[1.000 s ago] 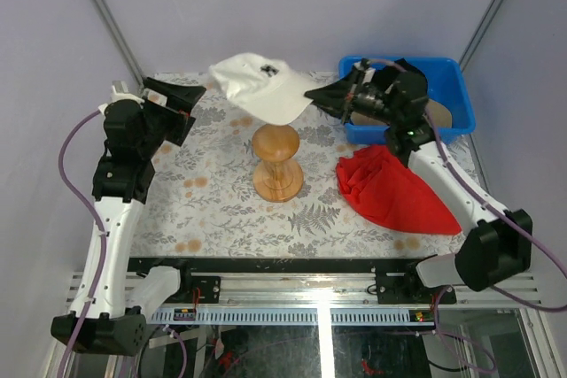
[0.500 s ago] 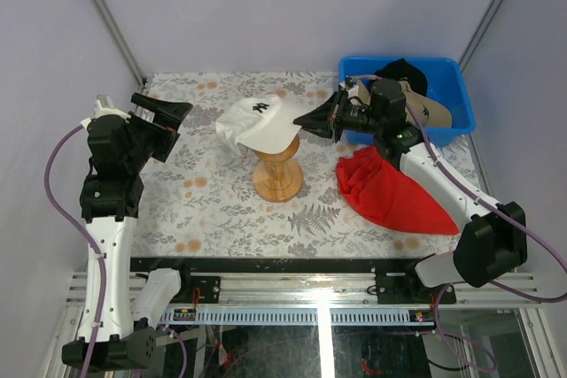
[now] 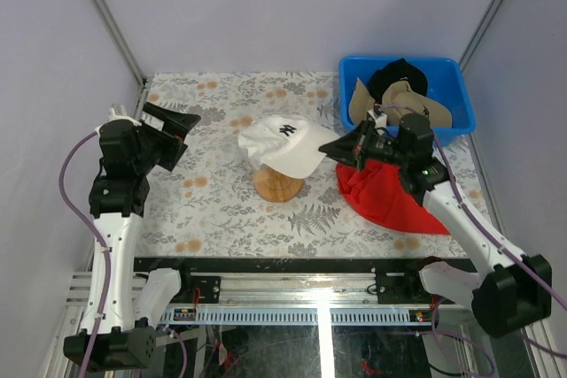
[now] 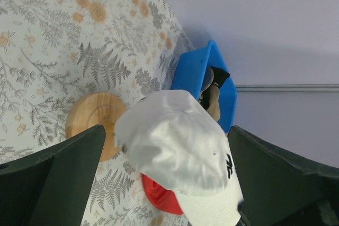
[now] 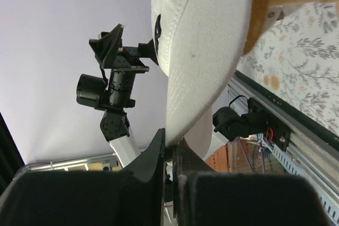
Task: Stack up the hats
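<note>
White cap (image 3: 288, 142), dark logo, sits on wood stand (image 3: 277, 186); my right pincer (image 3: 330, 149) clamps its brim, left pincer (image 3: 188, 130) apart. Floral bench (image 3: 221, 205), lilac walls (image 3: 266, 6).

The left arm rises from its base with the wrist turned toward the centre, and the left gripper (image 3: 188, 128) has its fingers wide apart. The right arm leans inward, and the right gripper (image 3: 326, 147) is pinched on the white cap (image 3: 285, 144) brim.
</note>
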